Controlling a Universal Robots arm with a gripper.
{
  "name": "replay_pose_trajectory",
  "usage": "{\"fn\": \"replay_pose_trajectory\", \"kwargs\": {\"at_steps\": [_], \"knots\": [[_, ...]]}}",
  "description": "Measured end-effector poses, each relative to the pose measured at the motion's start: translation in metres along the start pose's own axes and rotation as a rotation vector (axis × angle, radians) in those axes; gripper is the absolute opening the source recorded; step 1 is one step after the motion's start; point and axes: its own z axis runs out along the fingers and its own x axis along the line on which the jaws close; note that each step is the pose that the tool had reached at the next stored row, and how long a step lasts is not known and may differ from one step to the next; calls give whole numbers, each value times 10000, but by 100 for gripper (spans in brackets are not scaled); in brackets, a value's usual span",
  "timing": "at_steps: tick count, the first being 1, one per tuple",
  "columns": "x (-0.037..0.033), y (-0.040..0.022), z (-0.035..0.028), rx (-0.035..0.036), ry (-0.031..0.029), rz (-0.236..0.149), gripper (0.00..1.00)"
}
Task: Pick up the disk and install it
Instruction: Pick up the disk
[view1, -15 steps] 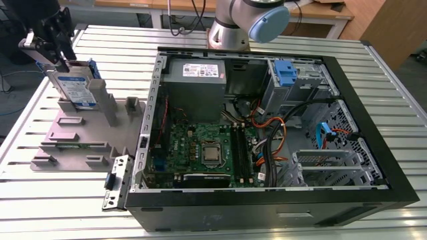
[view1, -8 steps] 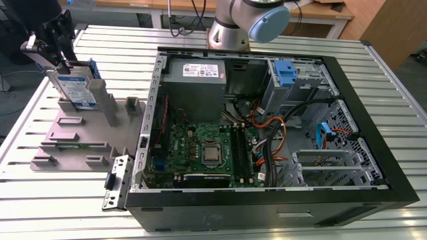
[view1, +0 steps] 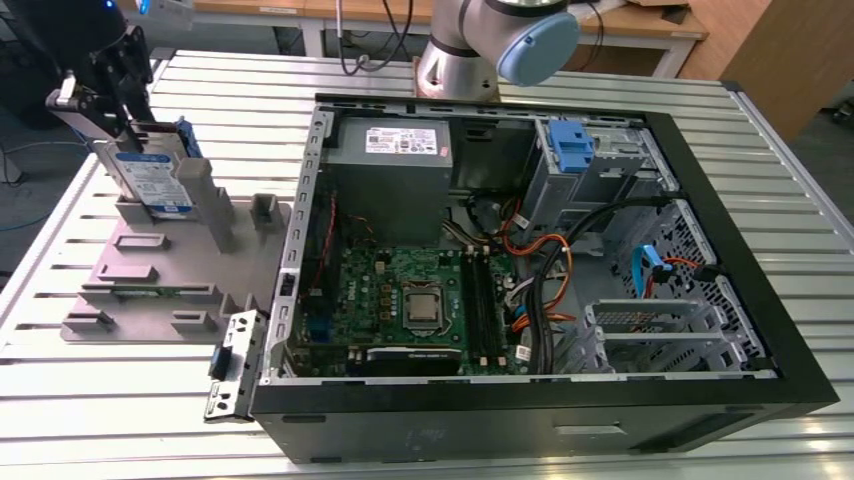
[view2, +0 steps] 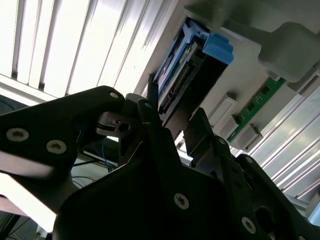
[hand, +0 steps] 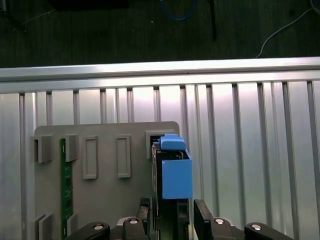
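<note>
The disk (view1: 150, 178) stands on edge, slightly tilted, in the grey moulded holder (view1: 134, 310) at the exterior view's left; its white-and-blue label and blue rail show. My gripper (view1: 107, 130) is at the disk's upper end, its fingers either side of it, not yet shut on it. In the first wrist view the disk (hand: 172, 175) with its blue rail sits between the fingers (hand: 146, 215) over the holder (hand: 105, 200). The second wrist view shows the disk (view2: 185, 75) edge-on beyond the gripper (view2: 175, 120).
An open computer case (view1: 534, 410) lies at the exterior view's right, with a power-supply box (view1: 394, 150), a motherboard (view1: 400, 295), cables and a blue drive-bay latch (view1: 571, 150). A green memory stick (hand: 63, 190) lies in the holder. The slatted metal table (view1: 120, 400) surrounds everything.
</note>
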Motion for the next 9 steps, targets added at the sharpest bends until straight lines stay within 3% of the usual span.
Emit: {"fn": "replay_pose_trajectory", "kwargs": {"at_steps": [9], "knots": [[3,-2,62,0,1,0,47]]}}
